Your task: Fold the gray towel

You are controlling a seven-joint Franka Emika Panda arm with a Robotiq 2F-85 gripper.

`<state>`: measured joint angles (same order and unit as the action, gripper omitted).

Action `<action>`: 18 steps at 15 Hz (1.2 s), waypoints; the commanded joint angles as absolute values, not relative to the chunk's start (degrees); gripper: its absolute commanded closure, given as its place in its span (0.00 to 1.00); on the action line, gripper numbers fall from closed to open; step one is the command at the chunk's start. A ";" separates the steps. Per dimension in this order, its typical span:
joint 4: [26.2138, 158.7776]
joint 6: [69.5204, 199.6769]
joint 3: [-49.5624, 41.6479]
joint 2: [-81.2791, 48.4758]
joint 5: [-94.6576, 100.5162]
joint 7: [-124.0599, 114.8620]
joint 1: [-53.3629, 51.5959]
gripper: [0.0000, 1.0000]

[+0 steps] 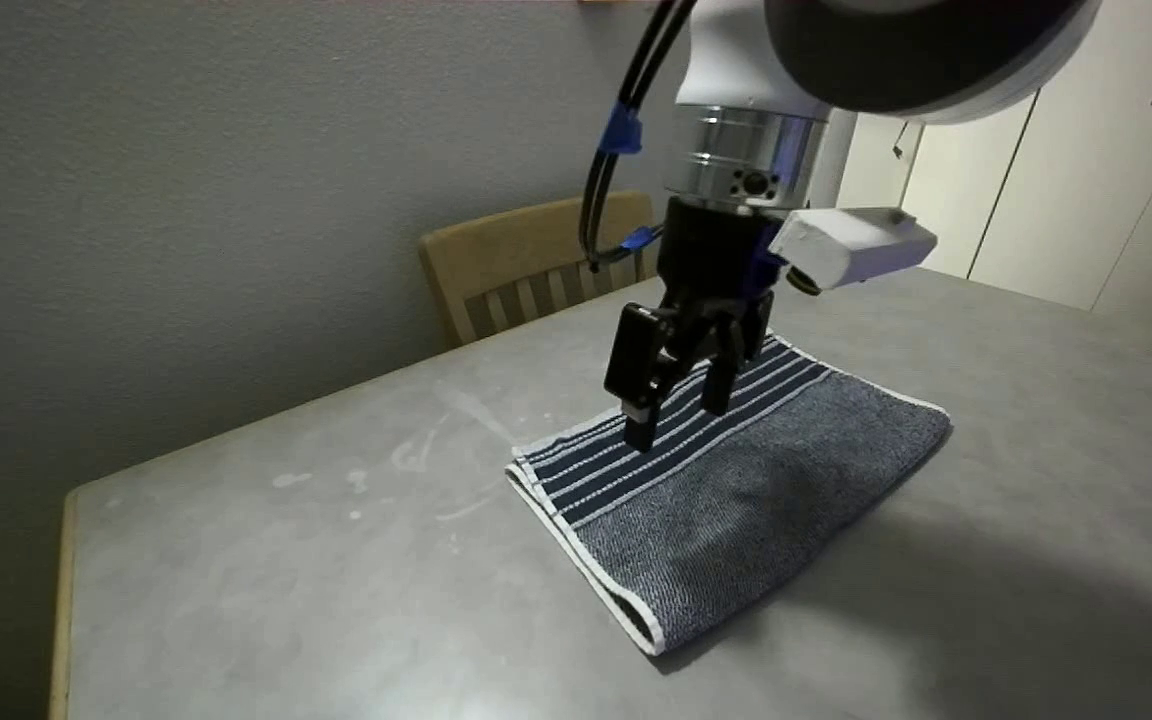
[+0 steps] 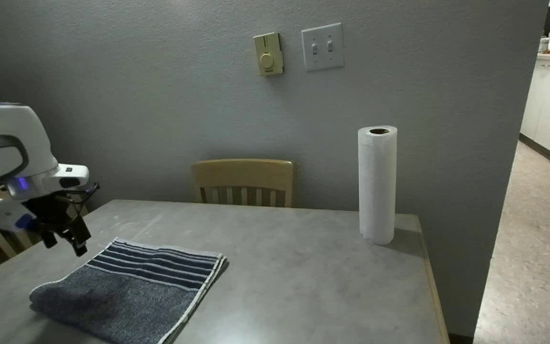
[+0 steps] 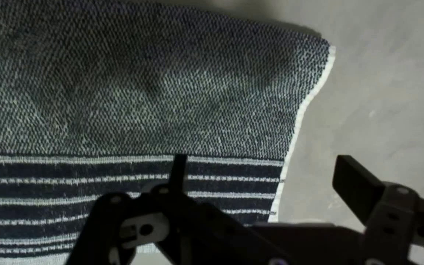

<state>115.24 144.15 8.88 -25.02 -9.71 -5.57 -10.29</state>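
My end effector (image 1: 678, 415) hides some stripes of the towel (image 1: 756, 490); the wall-side edge of the table (image 2: 303, 272) hides the lower part of a chair (image 2: 244, 172).

Light is dim; in both exterior views glare pales the table (image 2: 313, 277) near the gray towel (image 1: 746, 495), and soft shadow lies beyond its unstriped edge.

Gray wall (image 2: 198, 110) behind wooden chair (image 2: 244, 175)

The gray towel (image 1: 746, 490), white-striped along one edge, lies folded double on the table (image 1: 276, 600).
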 commanded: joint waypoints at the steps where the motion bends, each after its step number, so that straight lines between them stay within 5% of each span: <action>1: 115.12 144.04 9.04 -25.10 -9.56 -5.74 -10.14 0.00; 9: 109.38 137.75 7.44 -27.98 -7.12 -13.44 -12.82 0.00; 18: 80.44 116.43 6.50 -47.86 -4.13 -16.36 -16.14 0.00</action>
